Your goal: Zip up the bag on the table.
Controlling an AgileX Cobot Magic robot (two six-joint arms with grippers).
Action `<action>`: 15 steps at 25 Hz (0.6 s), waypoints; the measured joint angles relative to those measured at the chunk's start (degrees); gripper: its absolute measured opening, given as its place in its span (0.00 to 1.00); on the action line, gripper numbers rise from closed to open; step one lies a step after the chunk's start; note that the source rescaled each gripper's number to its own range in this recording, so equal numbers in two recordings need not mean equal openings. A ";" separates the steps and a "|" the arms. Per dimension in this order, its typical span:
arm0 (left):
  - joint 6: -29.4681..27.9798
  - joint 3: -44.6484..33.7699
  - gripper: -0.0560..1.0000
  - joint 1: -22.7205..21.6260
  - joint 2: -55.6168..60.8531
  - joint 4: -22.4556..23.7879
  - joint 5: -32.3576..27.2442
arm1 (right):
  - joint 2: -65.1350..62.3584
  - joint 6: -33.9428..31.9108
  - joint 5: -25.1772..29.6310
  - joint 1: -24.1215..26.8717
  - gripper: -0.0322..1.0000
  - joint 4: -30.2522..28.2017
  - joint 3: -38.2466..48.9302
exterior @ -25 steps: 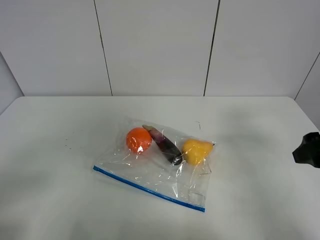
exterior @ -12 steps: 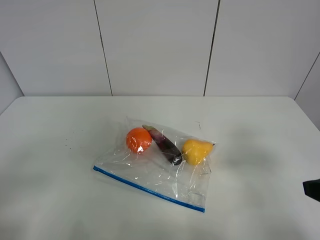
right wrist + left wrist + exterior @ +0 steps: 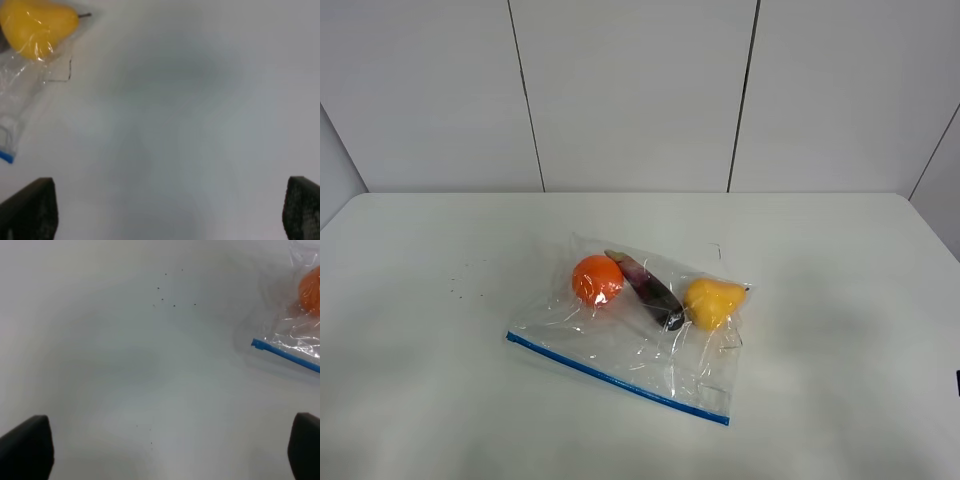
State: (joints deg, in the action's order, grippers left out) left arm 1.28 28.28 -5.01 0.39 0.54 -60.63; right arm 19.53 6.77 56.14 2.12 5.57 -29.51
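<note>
The clear bag [image 3: 630, 340] lies flat on the white table [image 3: 440, 400], its blue zipper strip [image 3: 618, 378] along the near edge. Inside are an orange [image 3: 597, 279], a dark purple eggplant [image 3: 650, 288] and a yellow pear [image 3: 712, 301]. My left gripper [image 3: 165, 450] is open and empty over bare table, apart from the bag's strip end [image 3: 282, 353]. My right gripper [image 3: 165, 210] is open and empty over bare table, apart from the bag's pear end [image 3: 37, 25]. Neither gripper shows clearly in the exterior high view.
Small dark specks [image 3: 170, 295] mark the table to the left of the bag. A grey panelled wall [image 3: 630, 90] stands behind the table's far edge. Bare table lies on both sides of the bag.
The dark part of my right arm at the right edge of the exterior high view has drawn down and almost out of view. The bag has not moved.
</note>
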 joint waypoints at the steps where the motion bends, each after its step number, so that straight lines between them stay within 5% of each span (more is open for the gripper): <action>1: 0.00 0.00 0.98 0.00 0.00 0.00 0.05 | -0.75 0.00 0.00 0.00 1.00 0.00 -0.03; 15: 0.00 0.00 0.98 0.00 0.00 0.00 0.05 | -10.31 -0.32 2.34 0.00 1.00 0.05 1.37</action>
State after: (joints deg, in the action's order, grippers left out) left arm 1.28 28.28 -5.01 0.39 0.54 -60.58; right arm 9.22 6.45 58.47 2.12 5.63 -28.14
